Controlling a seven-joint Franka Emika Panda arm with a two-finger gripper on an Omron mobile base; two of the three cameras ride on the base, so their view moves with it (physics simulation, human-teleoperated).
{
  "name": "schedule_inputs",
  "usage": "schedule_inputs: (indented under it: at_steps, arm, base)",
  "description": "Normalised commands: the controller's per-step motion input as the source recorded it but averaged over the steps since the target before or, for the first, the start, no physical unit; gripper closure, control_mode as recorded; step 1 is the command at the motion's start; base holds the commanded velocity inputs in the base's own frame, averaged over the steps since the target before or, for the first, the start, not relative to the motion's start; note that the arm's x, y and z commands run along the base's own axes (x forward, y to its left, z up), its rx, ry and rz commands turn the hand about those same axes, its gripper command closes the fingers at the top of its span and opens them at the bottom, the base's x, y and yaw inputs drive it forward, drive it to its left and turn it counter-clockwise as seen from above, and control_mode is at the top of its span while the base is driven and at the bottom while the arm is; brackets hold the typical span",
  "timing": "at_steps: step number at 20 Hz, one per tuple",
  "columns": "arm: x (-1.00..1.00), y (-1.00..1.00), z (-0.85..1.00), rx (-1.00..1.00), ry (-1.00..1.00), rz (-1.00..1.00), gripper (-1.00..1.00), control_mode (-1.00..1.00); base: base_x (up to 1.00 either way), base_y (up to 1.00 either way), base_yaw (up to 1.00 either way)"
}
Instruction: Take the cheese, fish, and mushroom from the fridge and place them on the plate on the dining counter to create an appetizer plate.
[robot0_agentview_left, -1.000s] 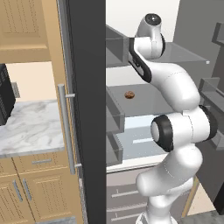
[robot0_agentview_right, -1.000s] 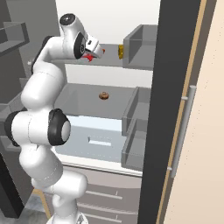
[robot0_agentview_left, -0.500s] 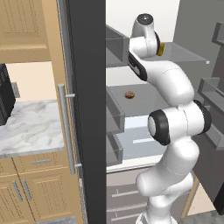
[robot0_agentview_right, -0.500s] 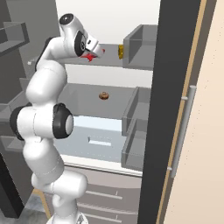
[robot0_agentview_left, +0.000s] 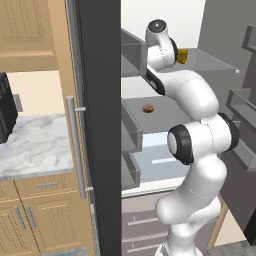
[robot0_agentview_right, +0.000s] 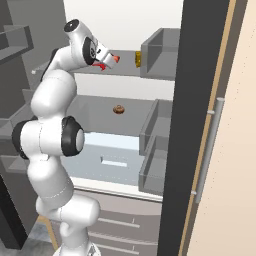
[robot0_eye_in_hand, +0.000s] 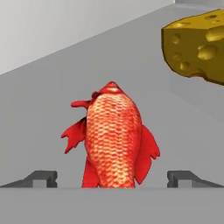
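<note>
The fridge (robot0_agentview_left: 97, 125) stands open. On its upper shelf lies the red-orange fish (robot0_eye_in_hand: 111, 140), head pointing away from my hand, with the yellow cheese (robot0_eye_in_hand: 197, 43) behind it to the right. My gripper (robot0_eye_in_hand: 112, 181) is open; its fingertips (robot0_eye_in_hand: 41, 178) flank the fish's tail end without touching it. In the right base view my gripper (robot0_agentview_right: 107, 56) sits at the fish (robot0_agentview_right: 115, 59), and the cheese (robot0_agentview_right: 138, 59) lies just beyond. From the left the cheese (robot0_agentview_left: 182, 56) peeks out past my arm. The mushroom (robot0_agentview_right: 119, 109) rests on the shelf below. The plate and dining counter are out of view.
Grey door bins (robot0_agentview_right: 160, 47) hang on the open door at the right, more bins (robot0_agentview_left: 131, 132) on the left. A pale blue drawer (robot0_agentview_right: 115, 155) sits under the mushroom shelf. A marble wall counter (robot0_agentview_left: 30, 145) with wood cabinets lies left of the fridge.
My arm's upper links have swung and the hand has closed in on the fish. Jaws stay wide. Fish, cheese and mushroom have not moved.
</note>
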Motion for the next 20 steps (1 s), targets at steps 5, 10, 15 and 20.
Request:
schedule_inputs:
  at_steps: [5,10,15,20]
  arm:
    - [0.30,0.00,-0.20,0.00,0.00,-0.10,-1.00,-1.00]
    - [0.10,0.00,-0.50,0.00,0.00,-0.12,-1.00,-1.00]
    - [0.10,0.00,-0.66,0.00,0.05,-0.12,-1.00,-1.00]
    - [0.07,0.00,-0.77,0.00,0.16,-0.12,-1.00,-1.00]
  base:
    - [0.00,0.00,0.00]
    - [0.00,0.00,0.00]
    - [0.00,0.00,0.00]
    - [0.00,0.00,0.00]
